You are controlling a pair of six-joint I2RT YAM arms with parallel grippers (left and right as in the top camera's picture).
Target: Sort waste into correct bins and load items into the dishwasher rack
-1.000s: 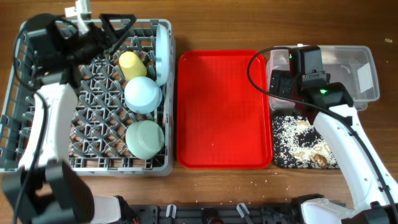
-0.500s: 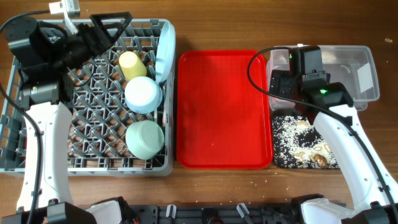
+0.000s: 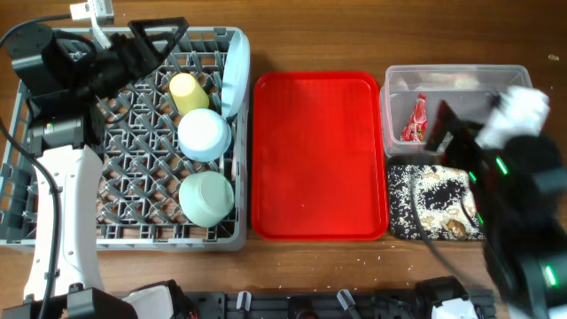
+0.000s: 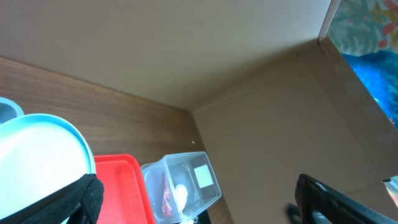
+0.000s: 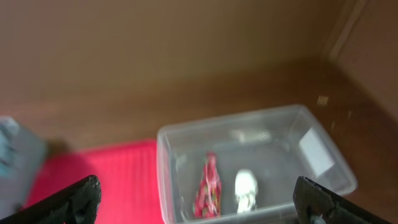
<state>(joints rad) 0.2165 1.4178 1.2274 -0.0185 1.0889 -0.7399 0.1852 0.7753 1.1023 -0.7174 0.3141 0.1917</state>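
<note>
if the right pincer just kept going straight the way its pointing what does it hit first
Probably the wall behind the table: the open right pincer points over and past the clear tub, with the red wrapper and white paper wad lying inside. The wrist view is blurred, so depth is uncertain.

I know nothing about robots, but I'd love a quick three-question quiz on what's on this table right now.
1. True or false: a bowl stands on the red serving tray.
2. Pick one: what lies beside the red wrapper in the clear tub? A) a white paper wad B) a yellow cup C) a fork
3. Fill in: the grey rack holds ___ bowls.

Key:
1. False; the tray is bare.
2. A.
3. Two: the pale blue bowl and the mint-green bowl.
</note>
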